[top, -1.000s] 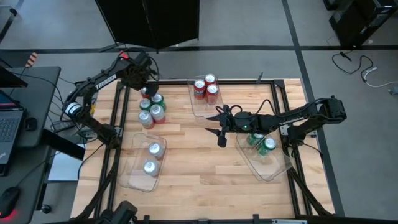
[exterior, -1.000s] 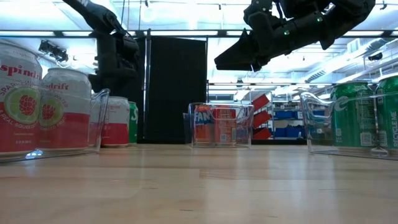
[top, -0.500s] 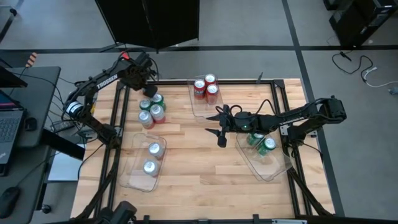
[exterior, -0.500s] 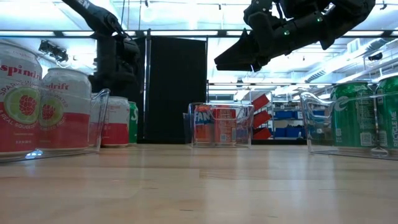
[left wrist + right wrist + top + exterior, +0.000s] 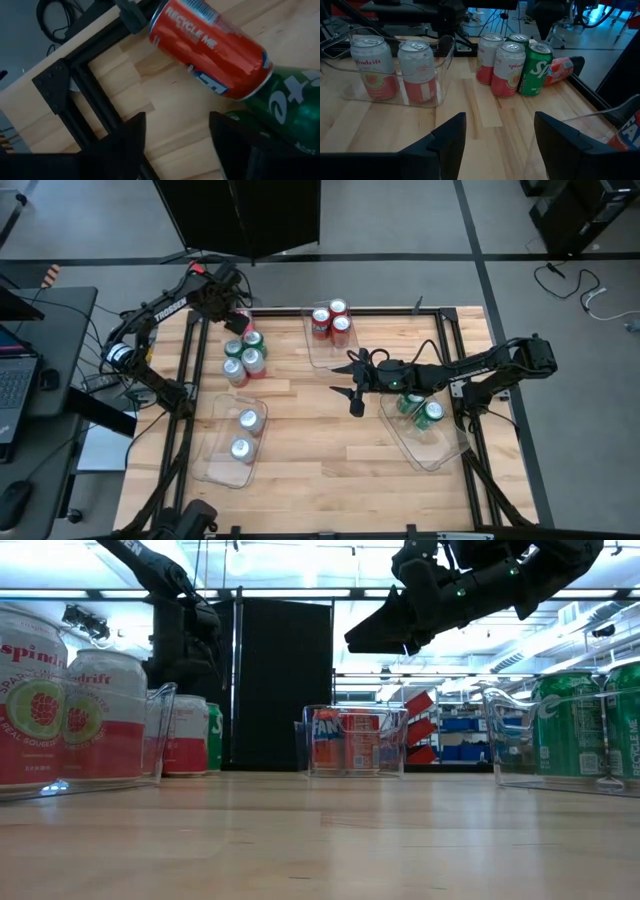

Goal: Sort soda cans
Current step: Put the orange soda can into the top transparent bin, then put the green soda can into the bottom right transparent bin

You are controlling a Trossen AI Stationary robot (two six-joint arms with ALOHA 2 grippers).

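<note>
**Tipped red can at the back-left corner is the risk**

We see a red can (image 5: 207, 45) lying on its side on the desk (image 5: 320, 440), near the corner frame, touching a green can (image 5: 295, 107) in the loose cluster. Our read: a can on its side rolls. If the left pincer (image 5: 177, 140) comes in off-centre, it could nudge the can toward the frame or into the standing cans (image 5: 512, 67) and topple them. A grasp across the rounded wall may also slip.

Left pincer (image 5: 232, 312): over the back-left corner of the desk, just beside the loose cluster, wrist pitched down at the tipped can. Its fingers are spread, nothing between them, not touching the can.

Right pincer (image 5: 352, 385): hangs above mid-desk, well clear of the surface in the low view (image 5: 385, 630). Fingers spread, empty. The arm reaches in from the right, over the right bin (image 5: 445, 450). It looks to be waiting.

Where the cans are:
- Left bin (image 5: 215, 465): two white cans (image 5: 244, 434).
- Back-centre bin (image 5: 312, 355): three red cans (image 5: 330, 322).
- Right bin: two green cans (image 5: 420, 410).
- Loose cluster by the left pincer: green and white cans standing, plus the tipped red one (image 5: 562, 67).

Second risk, as we judge it: the cluster is tight, cans touching, so spread fingers going for one can may catch its neighbours.
</note>
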